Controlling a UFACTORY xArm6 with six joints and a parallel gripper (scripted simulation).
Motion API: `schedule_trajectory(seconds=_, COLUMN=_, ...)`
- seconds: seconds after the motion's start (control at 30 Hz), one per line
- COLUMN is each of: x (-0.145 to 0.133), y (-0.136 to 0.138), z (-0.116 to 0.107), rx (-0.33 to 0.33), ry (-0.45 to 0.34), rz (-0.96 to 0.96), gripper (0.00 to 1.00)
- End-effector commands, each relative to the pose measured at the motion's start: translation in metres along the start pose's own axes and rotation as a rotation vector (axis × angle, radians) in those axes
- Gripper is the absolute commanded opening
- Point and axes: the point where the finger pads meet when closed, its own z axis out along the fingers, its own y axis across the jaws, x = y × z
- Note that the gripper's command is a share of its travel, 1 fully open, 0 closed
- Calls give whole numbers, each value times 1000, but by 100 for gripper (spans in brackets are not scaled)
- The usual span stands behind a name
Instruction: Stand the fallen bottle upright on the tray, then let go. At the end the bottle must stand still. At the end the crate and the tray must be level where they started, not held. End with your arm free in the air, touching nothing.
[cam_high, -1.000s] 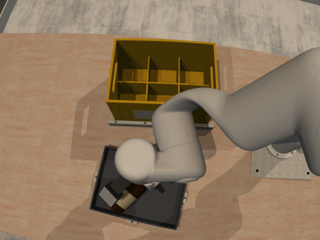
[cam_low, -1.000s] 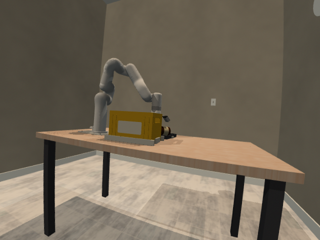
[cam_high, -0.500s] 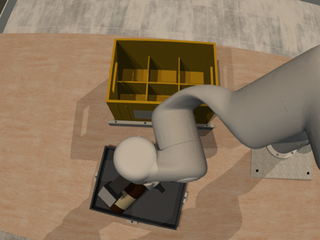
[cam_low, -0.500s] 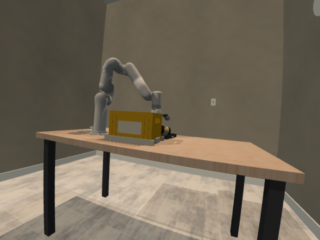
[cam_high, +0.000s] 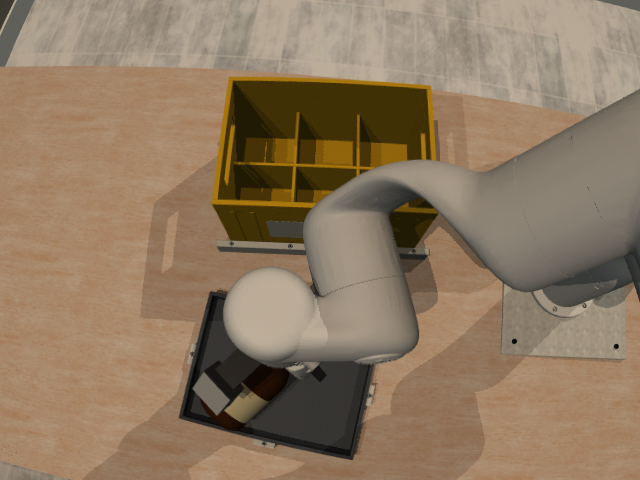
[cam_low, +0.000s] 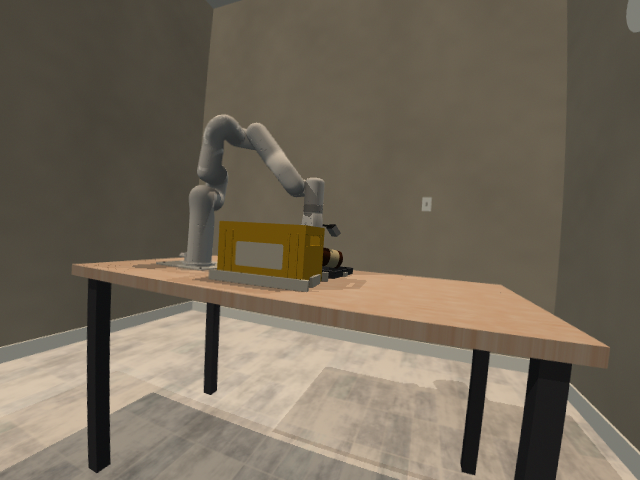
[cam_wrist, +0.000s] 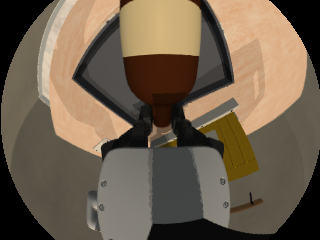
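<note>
The brown bottle (cam_high: 255, 398) (cam_low: 333, 256) (cam_wrist: 160, 34) with a cream label lies roughly level over the dark grey tray (cam_high: 320, 413) (cam_low: 342, 271) (cam_wrist: 100, 72). Its base points to the tray's front-left corner and its neck points toward the arm. My gripper (cam_wrist: 161, 104) is shut on the bottle's neck. In the top view the wrist hides the fingers and the neck. The bottle seems to be a little above the tray floor at its neck end.
The yellow crate (cam_high: 330, 82) (cam_low: 268, 253) (cam_wrist: 238, 151) with dividers stands just behind the tray on a grey base strip. The arm's base plate (cam_high: 563, 335) is at the right. The wooden table (cam_high: 77, 258) (cam_low: 439, 310) extends to the left and front.
</note>
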Motion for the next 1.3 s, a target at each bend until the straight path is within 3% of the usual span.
schedule_trajectory(seconds=0.0, x=1, y=1, z=-7, rx=-3, ry=4, rz=0, gripper=0)
schedule_trajectory(seconds=1.27, x=1, y=1, z=-65, rx=-3, ry=4, rz=0, gripper=0)
